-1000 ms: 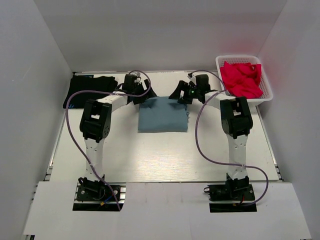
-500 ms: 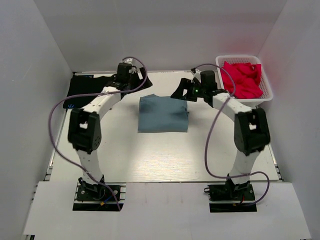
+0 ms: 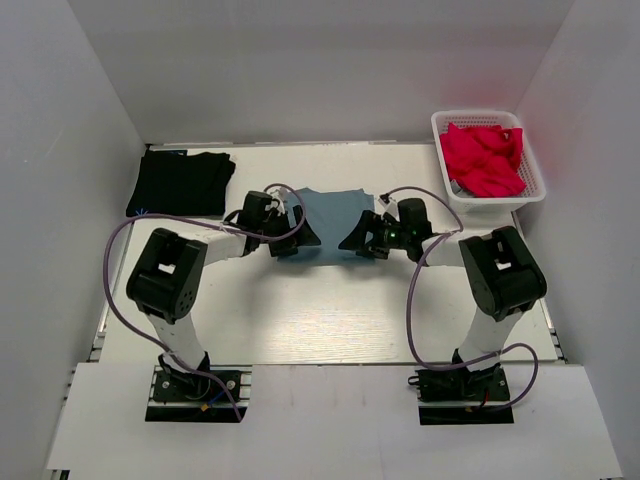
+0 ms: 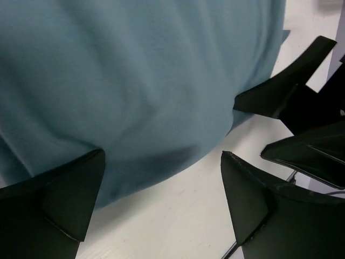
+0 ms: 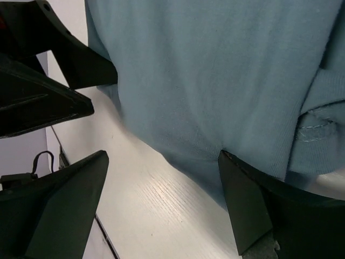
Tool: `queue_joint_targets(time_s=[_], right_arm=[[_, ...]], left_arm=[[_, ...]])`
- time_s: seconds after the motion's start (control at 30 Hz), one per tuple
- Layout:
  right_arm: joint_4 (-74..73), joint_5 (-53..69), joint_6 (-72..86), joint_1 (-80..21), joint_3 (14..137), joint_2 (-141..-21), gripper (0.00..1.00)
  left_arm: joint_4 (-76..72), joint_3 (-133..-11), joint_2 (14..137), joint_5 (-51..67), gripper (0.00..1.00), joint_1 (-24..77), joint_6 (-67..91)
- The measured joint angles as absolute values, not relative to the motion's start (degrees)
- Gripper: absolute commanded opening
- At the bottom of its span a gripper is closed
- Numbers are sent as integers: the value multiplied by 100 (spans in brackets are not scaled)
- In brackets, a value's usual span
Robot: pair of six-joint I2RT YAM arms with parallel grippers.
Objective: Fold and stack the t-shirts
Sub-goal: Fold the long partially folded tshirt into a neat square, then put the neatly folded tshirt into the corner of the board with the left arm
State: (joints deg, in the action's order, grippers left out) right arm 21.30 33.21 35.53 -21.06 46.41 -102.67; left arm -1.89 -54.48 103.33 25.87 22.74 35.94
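Note:
The dusty blue-grey t-shirt [image 3: 330, 212] lies folded in a rectangle at the table's middle. It fills the top of the left wrist view [image 4: 135, 75] and of the right wrist view [image 5: 215, 65]. My left gripper [image 3: 304, 236] is open and low at the shirt's near left edge, with the hem between its fingers [image 4: 70, 197]. My right gripper [image 3: 352, 240] is open at the near right edge, one finger [image 5: 253, 208] against the cloth. The two grippers face each other, a little apart. The black t-shirt [image 3: 182, 182] lies folded at the far left.
A white basket [image 3: 533, 187] at the far right holds crumpled red cloth [image 3: 484, 158]. White walls close in the table on three sides. Purple cables loop beside both arms. Bare white tabletop [image 3: 330, 310] lies between the shirt and the arm bases.
Both grippers have come from the far edge of the blue-grey shirt back to its near edge and are low to the table. The shirt looks as long front to back as before.

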Motion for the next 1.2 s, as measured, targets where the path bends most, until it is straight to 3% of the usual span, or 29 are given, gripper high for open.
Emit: queue_joint_targets(time_s=[0.33, 0.6, 0.87, 1.1, 1.2], right_arm=[[2071, 3083, 3369, -2128, 4471, -9959, 90], [917, 2617, 2910, -2123, 4403, -8187, 90], [5, 2344, 2521, -2128, 4403, -7157, 90], [-792, 1708, 2290, -2128, 4405, -6718, 90], [-1044, 1437, 2206, -2126, 4405, -6630, 90]], left_arm=[[451, -5319, 9828, 2171, 100, 2270, 3435], [1468, -5513, 8759, 1090, 100, 2217, 3129], [1979, -6053, 9295, -45, 100, 2171, 3114], [2152, -6963, 10659, -421, 100, 2196, 3065], [2073, -7050, 10886, -405, 91, 2228, 3015]])
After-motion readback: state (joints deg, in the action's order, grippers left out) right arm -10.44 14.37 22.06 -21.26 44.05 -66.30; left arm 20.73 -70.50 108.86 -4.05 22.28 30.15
